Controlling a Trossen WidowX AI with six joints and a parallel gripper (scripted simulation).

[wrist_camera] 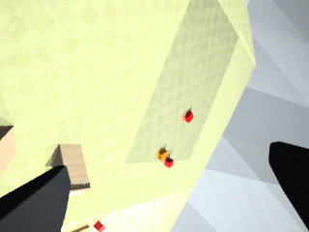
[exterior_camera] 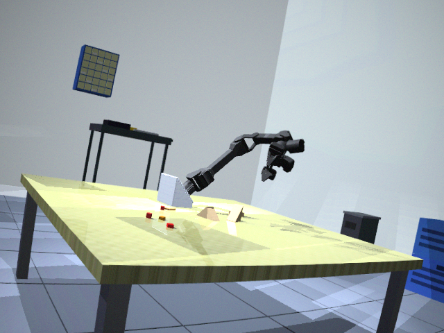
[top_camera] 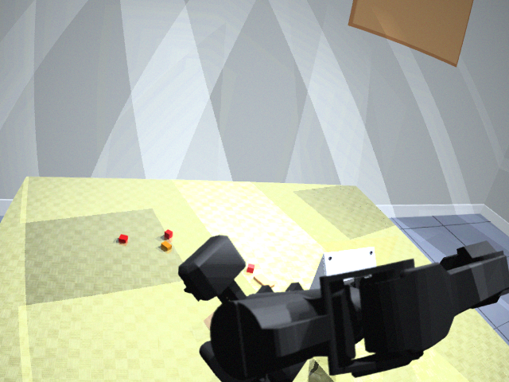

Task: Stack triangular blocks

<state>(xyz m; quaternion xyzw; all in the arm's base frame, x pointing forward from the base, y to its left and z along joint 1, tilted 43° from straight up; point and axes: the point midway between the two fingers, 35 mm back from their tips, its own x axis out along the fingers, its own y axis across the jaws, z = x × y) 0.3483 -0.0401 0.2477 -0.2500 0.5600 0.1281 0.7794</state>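
Observation:
One tan triangular block (exterior_camera: 208, 213) (wrist_camera: 73, 164) rests on the table; only a corner of it shows in the top view, behind the gripper. The second tan triangular block (exterior_camera: 235, 214) (wrist_camera: 6, 147) stands apart from it, to its right in the exterior view, and is cut off by the left edge of the wrist view. It is hidden in the top view. My gripper (exterior_camera: 275, 172) (wrist_camera: 170, 165) is open and empty, high above the table. In the wrist view the first block lies beside the left fingertip, and neither block is between the fingers.
A white wedge-shaped block (top_camera: 349, 261) (exterior_camera: 167, 189) stands near the arm's base. Three small red cubes, one of them here (top_camera: 123, 239) (exterior_camera: 170, 225) (wrist_camera: 188, 116), an orange block (top_camera: 165, 246) (exterior_camera: 161, 218) (wrist_camera: 162, 154) and a thin brown piece (top_camera: 262, 281) (wrist_camera: 80, 228) lie on the table.

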